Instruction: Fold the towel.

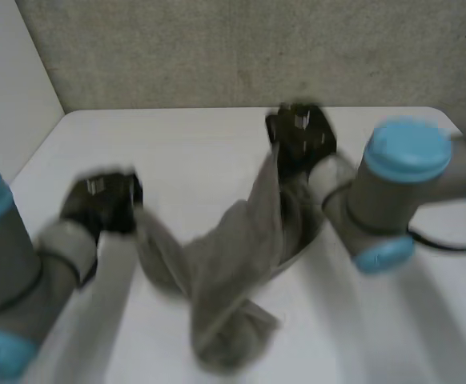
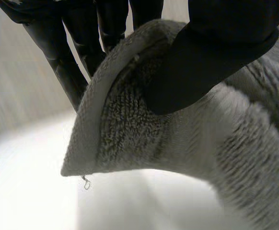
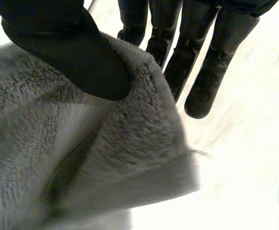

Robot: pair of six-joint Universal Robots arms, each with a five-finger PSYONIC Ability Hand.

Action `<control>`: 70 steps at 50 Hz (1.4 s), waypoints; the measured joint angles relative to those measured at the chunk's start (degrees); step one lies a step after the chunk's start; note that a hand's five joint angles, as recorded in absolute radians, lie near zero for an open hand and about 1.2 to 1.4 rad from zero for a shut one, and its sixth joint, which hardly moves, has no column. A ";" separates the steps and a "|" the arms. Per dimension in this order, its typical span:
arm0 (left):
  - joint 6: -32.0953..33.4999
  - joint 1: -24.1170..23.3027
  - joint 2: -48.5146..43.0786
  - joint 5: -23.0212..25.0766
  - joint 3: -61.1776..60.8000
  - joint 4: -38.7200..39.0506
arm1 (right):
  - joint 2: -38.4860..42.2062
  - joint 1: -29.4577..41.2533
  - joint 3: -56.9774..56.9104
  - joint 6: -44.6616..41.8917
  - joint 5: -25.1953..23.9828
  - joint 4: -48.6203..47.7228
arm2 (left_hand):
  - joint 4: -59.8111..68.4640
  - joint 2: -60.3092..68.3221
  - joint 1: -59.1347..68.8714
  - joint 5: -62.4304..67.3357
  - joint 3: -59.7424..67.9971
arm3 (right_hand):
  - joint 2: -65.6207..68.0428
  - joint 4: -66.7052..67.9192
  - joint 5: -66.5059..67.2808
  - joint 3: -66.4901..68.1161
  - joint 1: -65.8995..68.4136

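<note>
while the black left hand (image 1: 105,200) and black right hand (image 1: 301,136) each pinch a corner of the grey terry towel (image 1: 233,264), it sags between them, bunched low end on the white desk (image 1: 185,144); its other corners are hidden in folds. a grey speckled wall (image 1: 257,48) stands behind.

1. The towel (image 1: 229,264) is grey terry cloth with a flat hemmed border, crumpled rather than spread.
2. It is raised at two corners and sags between them in a loose V, with its lowest folds bunched low over the white surface (image 1: 185,152).
3. One corner is pinched between thumb and fingers of the left hand (image 1: 105,204), the other likewise by the right hand (image 1: 301,140).
</note>
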 measured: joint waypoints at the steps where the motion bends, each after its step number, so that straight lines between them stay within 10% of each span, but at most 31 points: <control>1: 0.08 0.05 -0.16 -0.02 2.79 0.62 | -0.01 -0.26 -2.50 -0.98 0.06 -0.11 | 0.02 0.09 0.01 0.09 0.10 | 0.08 0.03 0.00 0.07 0.07; 15: 0.16 2.94 -2.72 -1.43 33.05 9.14 | -2.38 -8.17 -32.12 -7.06 2.22 -2.25 | 0.50 0.50 0.52 0.85 0.50 | 0.15 0.14 0.38 0.11 0.16; 41: 1.61 6.99 -15.80 0.84 2.10 17.67 | -2.47 -10.18 8.27 -8.86 -4.70 16.69 | 0.53 0.54 0.61 0.85 0.57 | 0.17 0.18 0.38 0.15 0.16; 62: 12.83 6.84 7.39 7.80 -20.67 7.25 | -20.55 -19.28 22.75 -14.49 -8.92 30.97 | 0.45 0.48 0.76 0.82 0.49 | 0.17 0.18 0.38 0.15 0.17; 70: 12.74 7.34 16.95 16.48 -23.80 -1.73 | -22.80 -22.23 24.77 -19.95 -10.46 35.85 | -49.42 -49.87 -47.40 -47.74 -49.66 | 0.17 0.19 0.38 0.15 0.17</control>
